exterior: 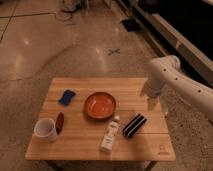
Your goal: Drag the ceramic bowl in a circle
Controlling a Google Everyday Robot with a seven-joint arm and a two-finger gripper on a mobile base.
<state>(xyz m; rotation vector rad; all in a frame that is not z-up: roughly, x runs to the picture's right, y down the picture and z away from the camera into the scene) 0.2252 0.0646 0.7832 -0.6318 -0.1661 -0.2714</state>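
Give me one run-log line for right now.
step: drag not begun | ceramic bowl: upright, mid table, untouched | gripper: at table's right edge, apart from bowl

The white robot arm (186,88) runs off the right edge, so its base is hidden. The gripper (152,104) hangs at the light wooden table (150,150)'s right side. Far left of the gripper, beside the white mug (46,129), a slim dark-red object (59,122) cannot be identified.
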